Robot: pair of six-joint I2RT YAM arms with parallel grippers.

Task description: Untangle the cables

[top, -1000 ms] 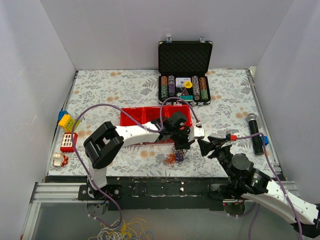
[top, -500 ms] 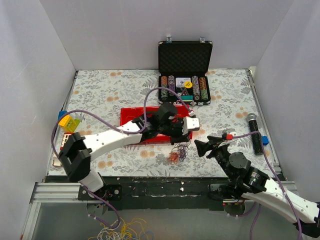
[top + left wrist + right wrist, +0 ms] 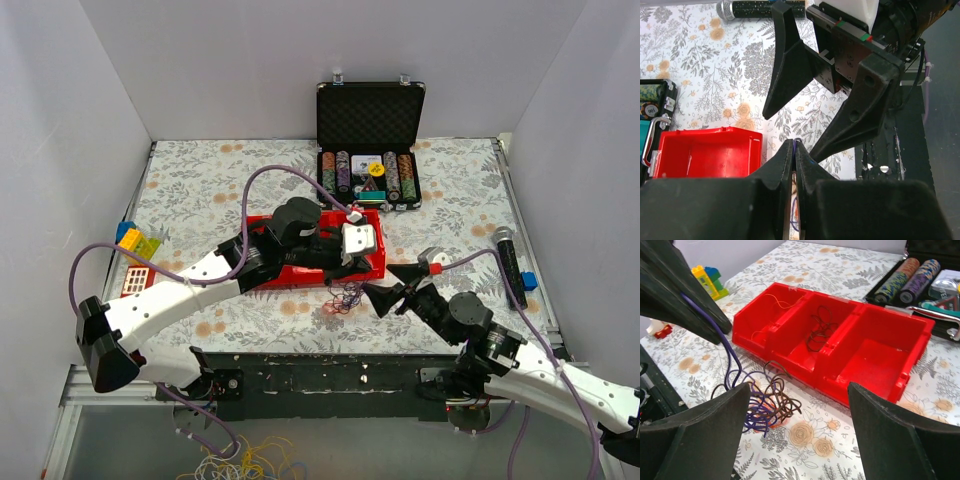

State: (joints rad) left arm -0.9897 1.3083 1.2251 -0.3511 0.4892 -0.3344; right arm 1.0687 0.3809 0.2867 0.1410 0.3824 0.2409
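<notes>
The cables (image 3: 343, 298) hang as one small tangle of purple, dark brown and orange wire in front of the red bin (image 3: 268, 236). In the right wrist view the tangle (image 3: 762, 405) hangs above the table. A purple wire (image 3: 727, 357) rises from it into my left gripper (image 3: 720, 335). My left gripper (image 3: 346, 274) is shut on this purple wire (image 3: 797, 144), above the tangle. My right gripper (image 3: 378, 282) is open and empty, just right of the tangle; it also shows in the left wrist view (image 3: 789, 136). The bin (image 3: 880, 352) holds an orange wire (image 3: 771, 304) and a dark brown wire (image 3: 820, 330).
An open black poker-chip case (image 3: 370, 150) stands behind the bin. A black microphone (image 3: 511, 268) lies at the right. Toy blocks (image 3: 135, 244) and a red-white toy (image 3: 136, 283) sit at the left edge. A yellow-white wire bunch (image 3: 240, 465) hangs below the table.
My left arm has stretched out and its gripper has drawn left and back, pulling the purple wire up. The tangle has swung a little left. My right gripper has moved left toward it.
</notes>
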